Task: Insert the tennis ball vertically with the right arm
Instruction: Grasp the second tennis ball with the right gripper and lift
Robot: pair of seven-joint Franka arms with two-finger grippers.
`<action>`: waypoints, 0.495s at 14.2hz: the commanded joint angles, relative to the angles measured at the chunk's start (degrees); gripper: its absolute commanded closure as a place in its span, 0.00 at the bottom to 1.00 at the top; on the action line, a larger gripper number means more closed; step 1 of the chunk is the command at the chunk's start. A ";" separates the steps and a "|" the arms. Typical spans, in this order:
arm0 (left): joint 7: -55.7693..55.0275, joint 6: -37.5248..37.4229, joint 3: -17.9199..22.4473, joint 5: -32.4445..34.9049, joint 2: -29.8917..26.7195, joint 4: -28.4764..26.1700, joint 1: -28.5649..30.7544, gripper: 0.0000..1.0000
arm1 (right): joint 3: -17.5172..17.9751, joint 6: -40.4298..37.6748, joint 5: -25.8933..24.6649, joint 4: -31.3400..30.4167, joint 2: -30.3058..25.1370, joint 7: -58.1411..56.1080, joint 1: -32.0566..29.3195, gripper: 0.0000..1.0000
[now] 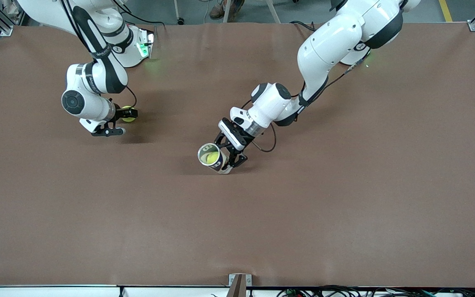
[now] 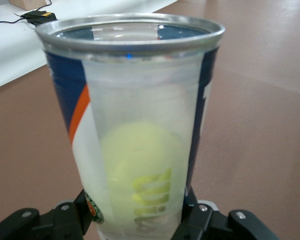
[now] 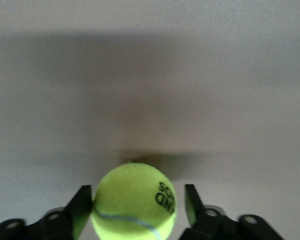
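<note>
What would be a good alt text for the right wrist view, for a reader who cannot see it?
A fuzzy yellow-green tennis ball with black lettering sits between the two black fingers of the right gripper, one finger against it and the other just clear. Around it is the plain brown table, with a soft shadow.

even overhead light, soft shadows under both arms (right wrist view's tabletop (image 3: 150,75) washed-out, blurred).

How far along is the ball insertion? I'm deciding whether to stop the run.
Done: the left gripper holds the can with one ball already inside it. In hand: the right gripper has its fingers around a tennis ball at the right arm's end of the table; whether the grip is firm is unclear. Left: lift it, carry it to the can's mouth and drop it in.
</note>
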 commanded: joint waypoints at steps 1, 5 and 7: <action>-0.45 0.62 -0.68 -0.42 0.63 0.55 0.44 0.31 | 0.35 -0.18 0.93 -0.64 -0.59 -0.05 -0.32 0.77; -0.45 0.62 -0.68 -0.42 0.63 0.46 0.36 0.31 | 0.35 -1.06 1.28 0.24 -0.94 0.04 -0.41 0.84; -0.54 0.62 -0.68 -0.42 0.54 0.46 0.36 0.31 | 0.44 -5.43 1.28 3.56 -2.17 0.04 -0.23 0.85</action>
